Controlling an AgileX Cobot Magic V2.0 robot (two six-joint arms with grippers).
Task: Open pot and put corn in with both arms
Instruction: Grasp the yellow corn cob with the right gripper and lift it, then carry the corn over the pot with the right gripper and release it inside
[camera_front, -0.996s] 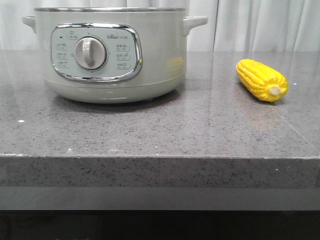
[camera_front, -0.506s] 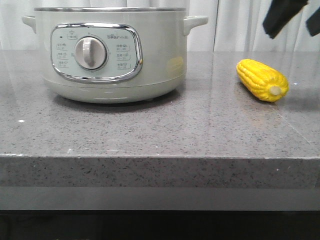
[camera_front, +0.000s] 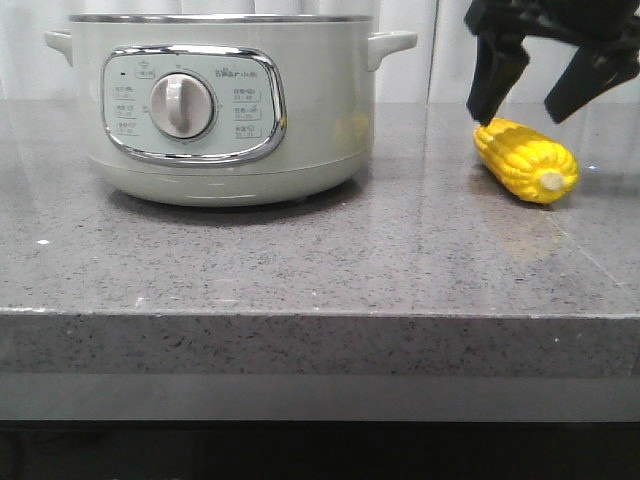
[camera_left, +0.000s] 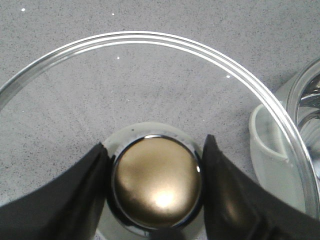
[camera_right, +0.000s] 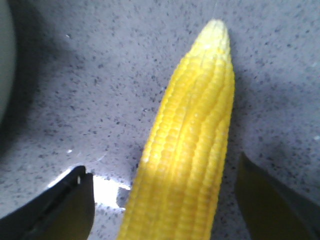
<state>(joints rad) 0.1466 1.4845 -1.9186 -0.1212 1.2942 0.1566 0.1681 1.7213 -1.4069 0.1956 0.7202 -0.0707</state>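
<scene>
The pale green-grey pot (camera_front: 220, 110) stands on the counter at the left of the front view, its steel rim bare, with no lid on it. In the left wrist view my left gripper (camera_left: 156, 147) is shut on the round metal knob (camera_left: 157, 185) of a glass lid (camera_left: 150, 37), held over the counter beside the pot's handle (camera_left: 270, 145). The yellow corn (camera_front: 525, 160) lies on the counter to the right of the pot. My right gripper (camera_front: 522, 108) hangs open just above it, one finger on each side of the cob (camera_right: 190, 150), not touching it.
The grey speckled counter (camera_front: 300, 260) ends in a front edge close to the camera. White curtains (camera_front: 500, 50) hang behind. The left arm is outside the front view.
My right gripper has come down into the front view from the upper right and now straddles the corn. The pot and the corn have not moved.
</scene>
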